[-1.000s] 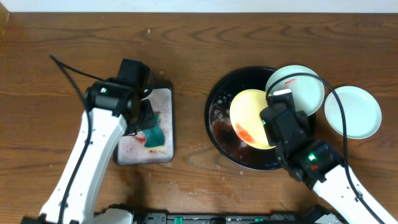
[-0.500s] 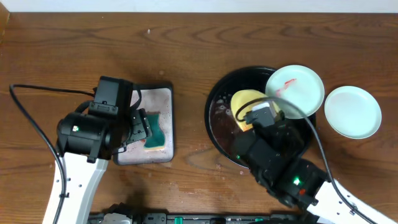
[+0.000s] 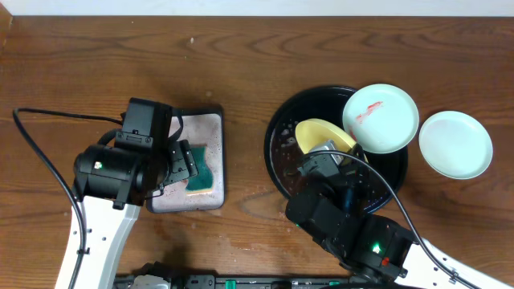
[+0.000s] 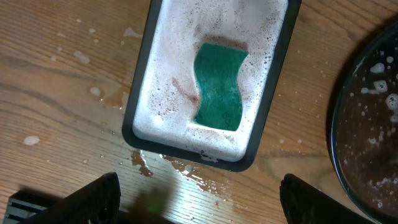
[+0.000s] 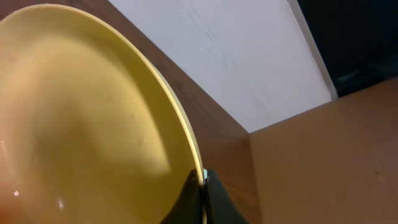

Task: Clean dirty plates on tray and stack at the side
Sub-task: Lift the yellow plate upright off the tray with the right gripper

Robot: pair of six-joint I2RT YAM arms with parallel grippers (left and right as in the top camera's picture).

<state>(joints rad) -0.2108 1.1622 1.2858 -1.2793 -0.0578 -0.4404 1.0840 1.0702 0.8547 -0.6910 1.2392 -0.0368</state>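
My right gripper is shut on the rim of the yellow plate, holding it tilted up on edge above the black tray; the plate also shows in the overhead view. A pale blue plate with a red smear leans on the tray's far right rim. A clean pale blue plate lies on the table right of the tray. My left gripper is open and empty above the table, just in front of the silver tray with the green sponge.
The silver tray holds foam and reddish water. Water drops lie on the wood by its near edge. The black tray's foamy floor shows at the right of the left wrist view.
My right arm has lifted and tilted the yellow plate steeply, drawing back toward the front. My left arm let go of the sponge and pulled up and back from the silver tray.
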